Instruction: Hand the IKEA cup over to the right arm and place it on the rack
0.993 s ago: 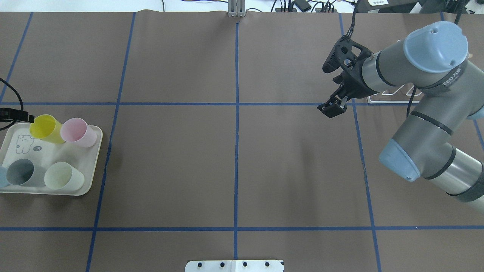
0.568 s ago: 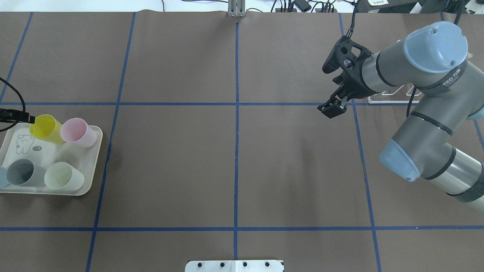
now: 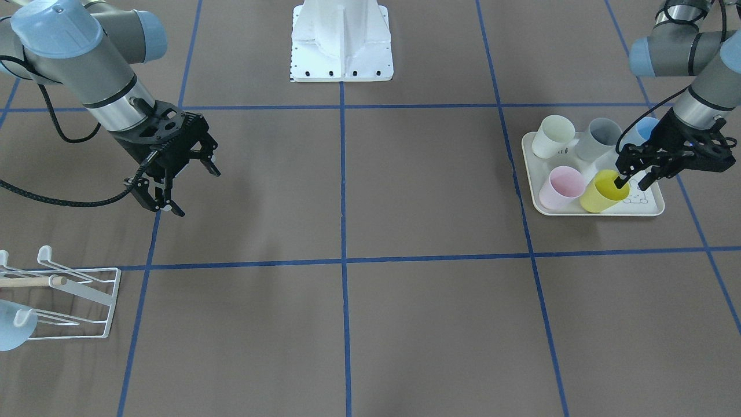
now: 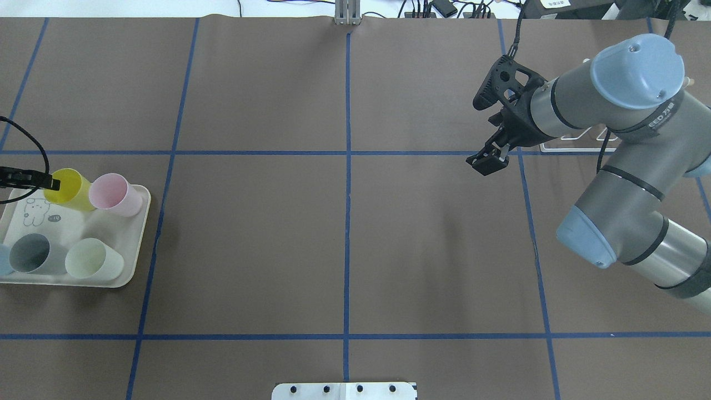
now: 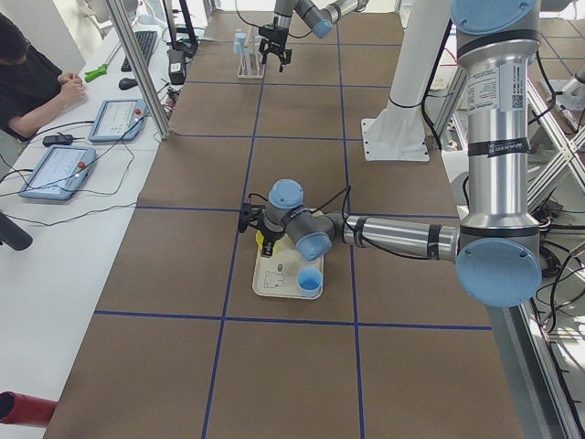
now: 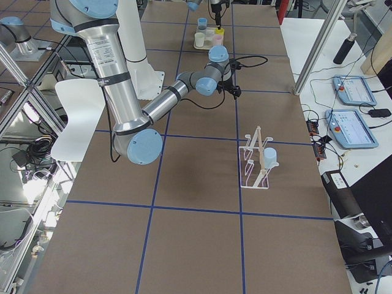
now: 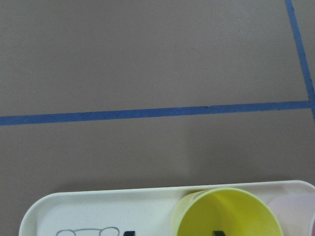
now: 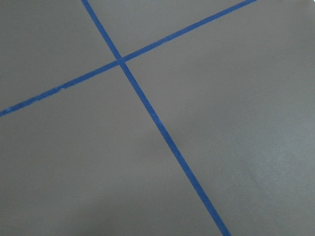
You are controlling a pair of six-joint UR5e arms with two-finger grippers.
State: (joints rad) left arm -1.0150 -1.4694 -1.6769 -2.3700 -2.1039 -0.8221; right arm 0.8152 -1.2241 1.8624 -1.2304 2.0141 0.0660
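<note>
Cups in yellow, pink, grey, pale green and blue stand on the cream tray (image 4: 139, 236) at the left end of the table (image 4: 250, 233). The left gripper (image 3: 631, 183) is spread open over the yellow cup (image 4: 72, 191) at the tray's far edge, one finger inside its mouth and the other outside its wall, not clamped on it. Well apart at the right end, the right gripper (image 3: 188, 188) hangs above the table, released and holding nothing, with the white wire rack (image 3: 87, 289) farther right and a pale-blue cup (image 6: 269, 158) on it.
</note>
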